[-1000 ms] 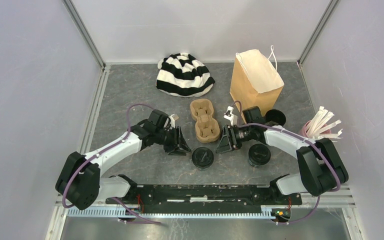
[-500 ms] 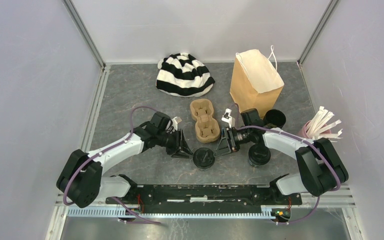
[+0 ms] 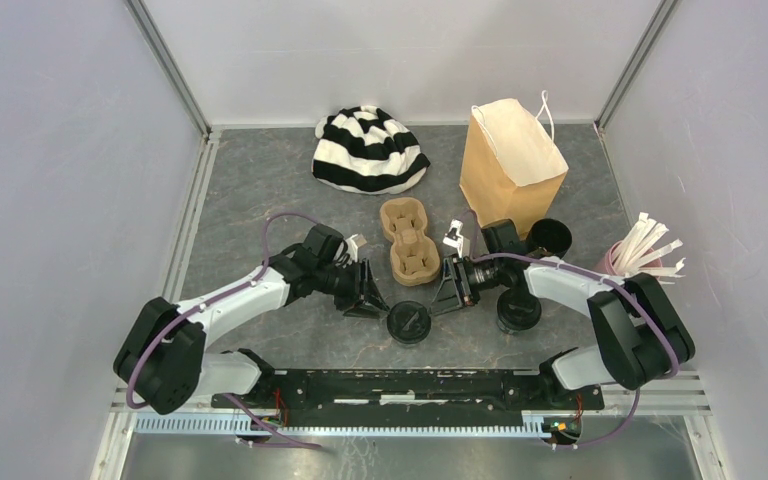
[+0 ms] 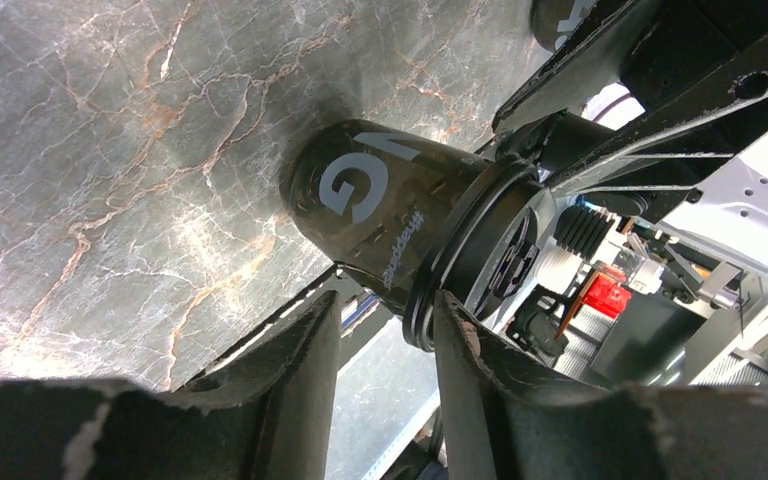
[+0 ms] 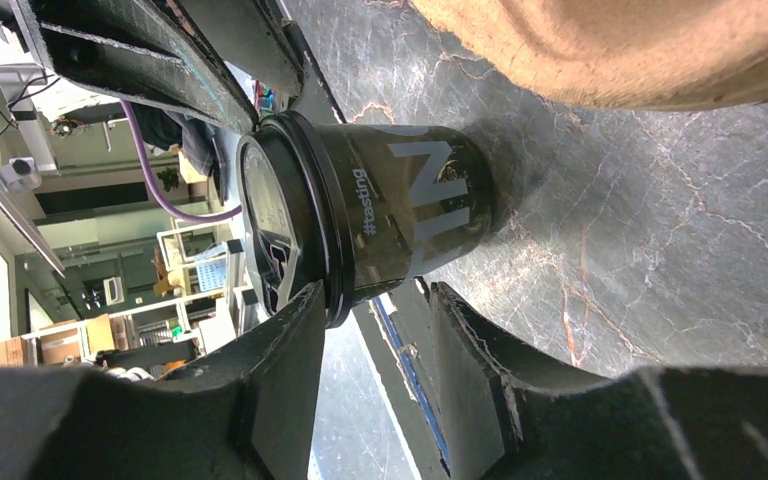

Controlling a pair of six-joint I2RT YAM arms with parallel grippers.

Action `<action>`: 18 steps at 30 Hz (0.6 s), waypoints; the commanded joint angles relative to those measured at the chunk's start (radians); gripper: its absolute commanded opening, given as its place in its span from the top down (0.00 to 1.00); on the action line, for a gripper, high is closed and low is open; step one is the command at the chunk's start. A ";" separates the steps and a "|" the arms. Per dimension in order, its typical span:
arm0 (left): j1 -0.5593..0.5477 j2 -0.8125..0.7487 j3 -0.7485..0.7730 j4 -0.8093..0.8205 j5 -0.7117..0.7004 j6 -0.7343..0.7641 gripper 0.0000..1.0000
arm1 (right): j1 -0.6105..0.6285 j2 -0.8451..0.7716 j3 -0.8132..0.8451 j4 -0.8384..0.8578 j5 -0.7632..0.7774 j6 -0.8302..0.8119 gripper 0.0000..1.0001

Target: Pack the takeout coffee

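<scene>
A black lidded coffee cup stands upright near the table's front edge, between my two grippers. My left gripper is just to its left, open, and the cup shows beyond its fingertips, with one fingertip at the lid rim. My right gripper is just to the cup's right, also open. In the right wrist view the cup lies ahead of the tips, with one fingertip at the lid edge. A second lidded black cup stands beside my right forearm. Neither gripper holds anything.
The brown cardboard two-cup carrier lies just behind the grippers. A brown paper bag stands open at the back right, with a dark round cup at its foot. A striped hat lies at the back. A pink cup with white sticks is at the right.
Both grippers have moved slightly toward the front edge. The right jaws have narrowed a little. The cup has shifted slightly toward the front edge.
</scene>
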 commanded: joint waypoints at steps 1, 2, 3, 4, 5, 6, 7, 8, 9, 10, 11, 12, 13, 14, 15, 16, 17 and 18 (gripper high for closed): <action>-0.005 -0.031 0.005 -0.017 0.012 -0.017 0.52 | 0.008 -0.006 0.012 0.003 -0.008 -0.026 0.51; -0.005 -0.043 0.005 -0.024 0.009 -0.018 0.51 | 0.007 -0.011 0.018 -0.014 -0.002 -0.037 0.51; -0.005 -0.056 0.001 -0.028 0.009 -0.023 0.50 | 0.006 -0.016 0.023 -0.030 0.007 -0.046 0.50; -0.006 -0.071 -0.009 -0.028 0.009 -0.029 0.50 | 0.006 -0.019 0.025 -0.039 0.010 -0.050 0.49; -0.006 -0.082 -0.015 -0.028 0.011 -0.035 0.50 | 0.006 -0.022 0.026 -0.041 0.009 -0.050 0.49; -0.007 -0.088 -0.023 -0.027 0.014 -0.040 0.51 | 0.005 -0.024 0.026 -0.041 0.007 -0.049 0.49; -0.011 -0.094 -0.030 -0.028 0.016 -0.044 0.51 | 0.006 -0.026 0.025 -0.043 0.005 -0.049 0.49; -0.014 -0.098 -0.036 -0.027 0.018 -0.047 0.52 | 0.005 -0.028 0.024 -0.044 0.003 -0.050 0.48; -0.019 -0.104 -0.043 -0.027 0.020 -0.051 0.53 | 0.006 -0.029 0.023 -0.046 0.001 -0.050 0.48; -0.022 -0.111 -0.048 -0.028 0.020 -0.056 0.53 | 0.005 -0.032 0.020 -0.046 0.001 -0.049 0.47; -0.027 -0.117 -0.054 -0.029 0.020 -0.061 0.53 | 0.005 -0.034 0.018 -0.046 0.001 -0.047 0.47; -0.033 -0.125 -0.060 -0.029 0.019 -0.066 0.53 | 0.006 -0.039 0.015 -0.045 0.002 -0.045 0.46; -0.039 -0.132 -0.061 -0.029 0.018 -0.070 0.52 | 0.006 -0.042 0.015 -0.045 0.002 -0.043 0.45; -0.046 -0.136 -0.065 -0.030 0.019 -0.073 0.51 | 0.006 -0.046 0.017 -0.044 0.002 -0.041 0.44; -0.052 -0.137 -0.068 -0.029 0.019 -0.075 0.50 | 0.005 -0.048 0.018 -0.046 0.001 -0.037 0.42; -0.058 -0.134 -0.068 -0.029 0.018 -0.075 0.51 | 0.006 -0.051 0.020 -0.045 -0.001 -0.035 0.42; -0.065 -0.130 -0.068 -0.028 0.016 -0.075 0.50 | 0.006 -0.053 0.022 -0.043 -0.002 -0.031 0.41; -0.070 -0.126 -0.067 -0.023 0.014 -0.077 0.51 | 0.007 -0.054 0.018 -0.040 -0.003 -0.028 0.40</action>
